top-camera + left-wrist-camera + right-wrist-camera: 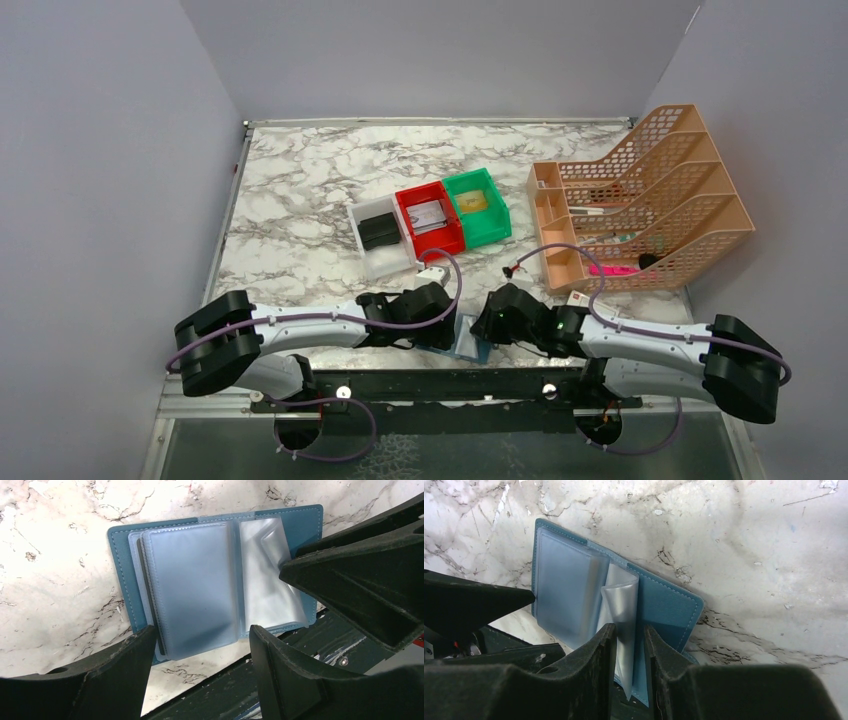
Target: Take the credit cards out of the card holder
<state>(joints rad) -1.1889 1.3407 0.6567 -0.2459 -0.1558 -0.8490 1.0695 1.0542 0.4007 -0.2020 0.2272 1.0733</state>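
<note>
- The card holder [467,340] lies open on the marble table [300,200] at the lower centre of the top view, at the table's near edge, between the two arms' tips.
- Its teal cover faces down, and its clear plastic sleeves [192,590] fan upward in the middle of the left wrist view.
- The left gripper [200,647] stands wide, with one finger on each side of the lower edge of the sleeve stack.
- The right gripper [630,647] is narrow at the bottom of its view, with one raised sleeve and the cover's edge between its fingers. I cannot tell whether they pinch.
- White [380,262], red [432,245] and green bins [480,228] sit mid-frame, and a peach file rack [690,170] stands at the right.
</note>
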